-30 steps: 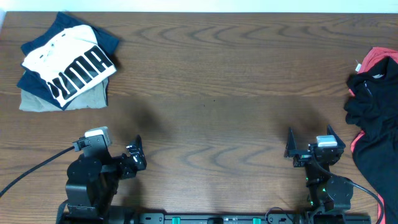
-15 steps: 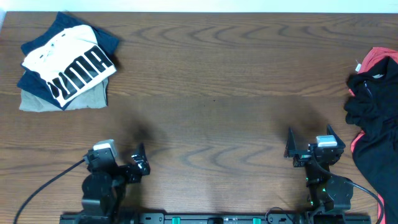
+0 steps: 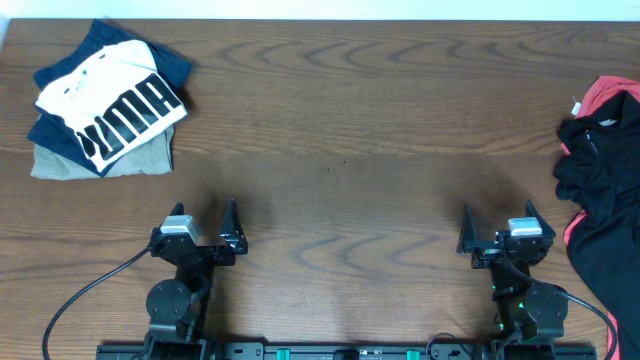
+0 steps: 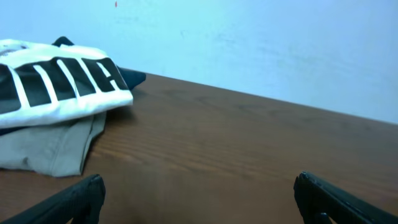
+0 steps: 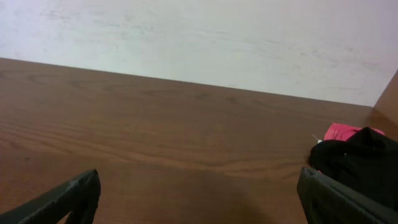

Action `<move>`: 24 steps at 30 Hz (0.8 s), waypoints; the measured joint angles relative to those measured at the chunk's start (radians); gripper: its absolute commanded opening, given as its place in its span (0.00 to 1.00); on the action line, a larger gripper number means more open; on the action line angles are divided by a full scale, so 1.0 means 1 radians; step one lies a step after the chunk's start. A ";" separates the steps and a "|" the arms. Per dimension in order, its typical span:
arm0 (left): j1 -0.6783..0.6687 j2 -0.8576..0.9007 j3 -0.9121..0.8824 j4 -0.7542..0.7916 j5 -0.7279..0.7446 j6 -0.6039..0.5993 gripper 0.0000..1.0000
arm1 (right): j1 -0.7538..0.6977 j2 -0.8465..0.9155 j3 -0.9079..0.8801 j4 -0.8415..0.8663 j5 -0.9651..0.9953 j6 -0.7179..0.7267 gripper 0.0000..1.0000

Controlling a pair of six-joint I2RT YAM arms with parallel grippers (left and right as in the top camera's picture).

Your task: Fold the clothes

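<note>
The white T-shirt with black block lettering (image 3: 112, 107) lies folded on top of a pile at the table's far left; it also shows in the left wrist view (image 4: 56, 84). My left gripper (image 3: 204, 213) is open and empty near the front edge, well below the pile, its fingertips wide apart in the left wrist view (image 4: 199, 199). My right gripper (image 3: 495, 216) is open and empty near the front right, its fingertips wide apart in the right wrist view (image 5: 199, 196).
Under the white shirt lie a navy folded garment (image 3: 60, 130) and a beige folded garment (image 3: 135, 158). A heap of black and red clothing (image 3: 600, 190) lies at the right edge, also in the right wrist view (image 5: 357, 158). The brown wooden table (image 3: 340, 150) spans the view.
My left arm has swung from a turned pose to face straight ahead, its gripper now pointing toward the far side. The right arm has not moved.
</note>
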 measured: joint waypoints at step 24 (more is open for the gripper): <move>0.000 0.000 0.002 -0.008 0.004 0.027 0.98 | 0.000 0.000 0.000 0.000 0.000 0.000 0.99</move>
